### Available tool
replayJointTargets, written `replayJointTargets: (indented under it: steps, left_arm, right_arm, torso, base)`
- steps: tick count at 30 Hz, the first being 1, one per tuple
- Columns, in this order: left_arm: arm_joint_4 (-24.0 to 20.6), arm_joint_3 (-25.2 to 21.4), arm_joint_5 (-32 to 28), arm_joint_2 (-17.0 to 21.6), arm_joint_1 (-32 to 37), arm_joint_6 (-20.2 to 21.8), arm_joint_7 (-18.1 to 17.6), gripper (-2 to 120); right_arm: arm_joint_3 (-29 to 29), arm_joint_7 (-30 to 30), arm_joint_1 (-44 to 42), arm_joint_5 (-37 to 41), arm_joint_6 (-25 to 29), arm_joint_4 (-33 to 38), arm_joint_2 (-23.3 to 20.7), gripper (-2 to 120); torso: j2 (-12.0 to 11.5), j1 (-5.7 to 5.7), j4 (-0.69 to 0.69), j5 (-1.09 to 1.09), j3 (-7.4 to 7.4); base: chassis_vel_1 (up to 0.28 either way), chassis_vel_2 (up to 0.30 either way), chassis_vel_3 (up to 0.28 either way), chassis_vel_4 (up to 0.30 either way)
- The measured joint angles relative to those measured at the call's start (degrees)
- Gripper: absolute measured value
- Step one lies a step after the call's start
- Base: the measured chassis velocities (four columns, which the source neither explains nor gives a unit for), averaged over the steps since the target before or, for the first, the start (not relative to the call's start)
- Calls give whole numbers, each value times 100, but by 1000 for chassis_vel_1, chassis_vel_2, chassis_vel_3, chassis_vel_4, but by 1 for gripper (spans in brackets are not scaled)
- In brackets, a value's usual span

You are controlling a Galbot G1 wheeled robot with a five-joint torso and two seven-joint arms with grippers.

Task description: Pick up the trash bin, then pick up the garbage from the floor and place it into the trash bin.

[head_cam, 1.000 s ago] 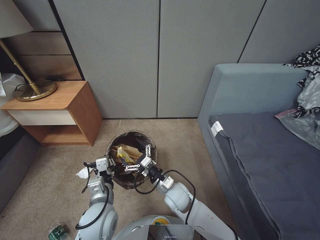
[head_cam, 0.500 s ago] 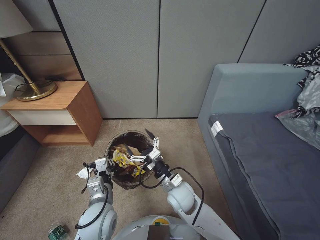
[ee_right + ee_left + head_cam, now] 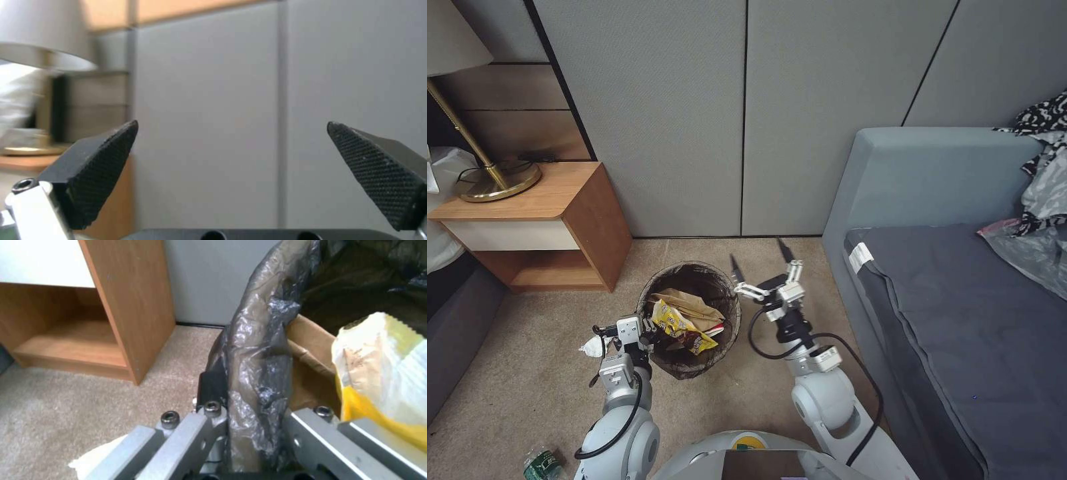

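Two end effectors were in use when I inspected the scene. I found the left end effector (image 3: pixel 644 333) pinching the near-left rim of the trash bin (image 3: pixel 662 280), its fingers (image 3: pixel 213 410) pressed on the dark bag liner (image 3: pixel 260 350). The bin stood on the carpet (image 3: pixel 534 373) between the nightstand (image 3: pixel 560 220) and the sofa (image 3: pixel 960 320), holding a yellow snack packet (image 3: pixel 677 323) and a tan paper bag (image 3: pixel 684 300). I noted the right end effector (image 3: pixel 758 261) just right of the bin, spread wide and empty, pointing toward the far wall (image 3: pixel 694 120). A white tissue (image 3: pixel 590 345) lay left of the left arm and a green bottle (image 3: pixel 542 463) at near left. In my judgement, the next pick should keep the left grip steady, lower the spread fingers squarely over one item, and close fully before lifting.
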Motion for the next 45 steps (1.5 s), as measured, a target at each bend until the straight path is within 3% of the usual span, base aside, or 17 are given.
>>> replayJointTargets:
  steps: [3, 9, 45]
  left_arm:
    - [8, -34, 19, 37, 4, -47, 85, 0]
    - [8, -46, 86, 59, 48, -139, 167, 0]
    - [161, -33, 41, 35, 32, -303, 245, 0]
  right_arm:
    - [171, 619, -340, -194, -5, -138, 223, 100]
    - [379, 968, -570, -416, 67, -307, 491, 100]
    - [393, 995, -244, -327, -12, -719, 665, 100]
  torso:
    - [0, 0, 0, 0, 0]
    - [0, 0, 0, 0, 0]
    - [0, 0, 1, -1, 0]
  base:
    - [0, 0, 0, 0]
    - [0, 0, 0, 0]
    - [5, 7, 6, 5]
